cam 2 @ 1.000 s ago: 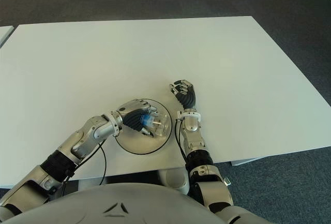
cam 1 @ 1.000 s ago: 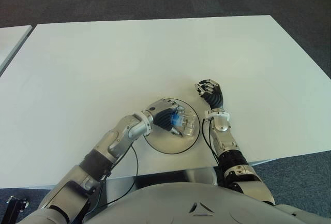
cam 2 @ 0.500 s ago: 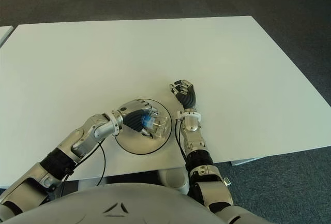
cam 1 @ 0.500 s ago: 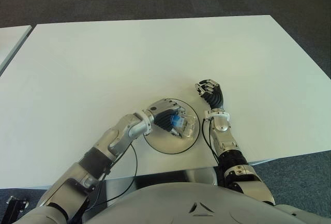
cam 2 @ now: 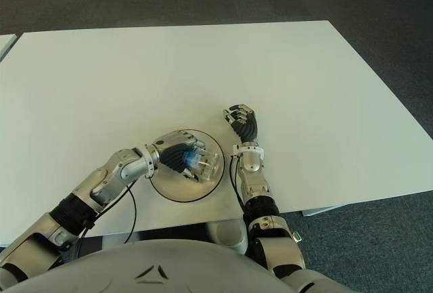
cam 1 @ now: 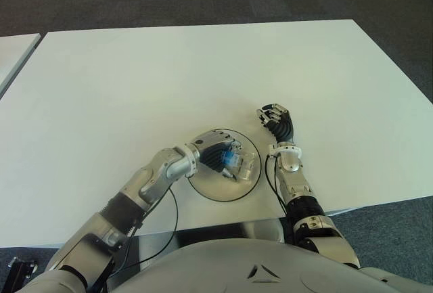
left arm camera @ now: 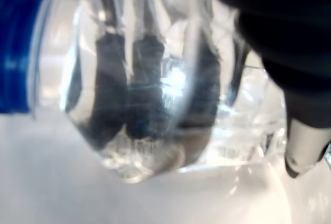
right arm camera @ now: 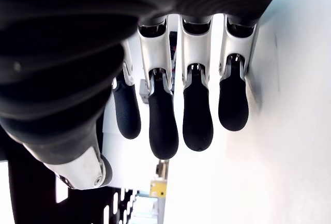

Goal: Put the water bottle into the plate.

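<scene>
Fingers of the left hand [cam 1: 215,155] are wrapped around the water bottle [cam 1: 238,161], which lies on its side over the plate [cam 1: 218,188], near the front edge of the white table [cam 1: 135,83]. In the left wrist view the clear body and the blue cap [left arm camera: 18,53] are very close to a pale surface, but I cannot tell if the bottle already touches it. I judge that the step in hand is the release. To do it well, the hand should lower the bottle until it lies flat inside the rim, then open the fingers slowly, because a round bottle on its side can roll off. To the right of the plate, just beside it, is the right hand [cam 1: 277,122], with fingers loosely curled and holding nothing.
</scene>
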